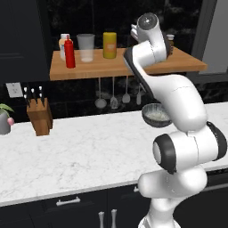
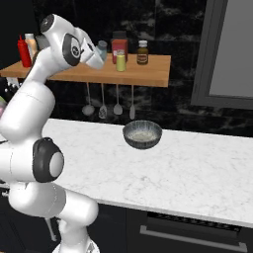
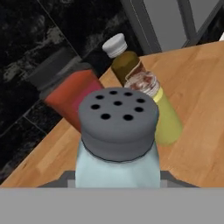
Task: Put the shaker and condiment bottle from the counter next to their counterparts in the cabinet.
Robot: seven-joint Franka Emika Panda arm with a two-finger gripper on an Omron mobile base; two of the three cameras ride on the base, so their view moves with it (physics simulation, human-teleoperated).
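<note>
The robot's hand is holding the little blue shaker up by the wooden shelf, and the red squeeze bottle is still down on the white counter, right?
Not quite. The red squeeze bottle is already on the wooden shelf, beside the peach bottle, as the left base view shows. The rest is right: the hand holds the blue shaker up by the shelf.

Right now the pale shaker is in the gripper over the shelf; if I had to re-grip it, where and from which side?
Take the shaker across its clear body, below the wider dark cap, coming from the shelf's open front edge. It is held tilted, and the yellow-green shaker and red-filled jar crowd the space behind it.
</note>
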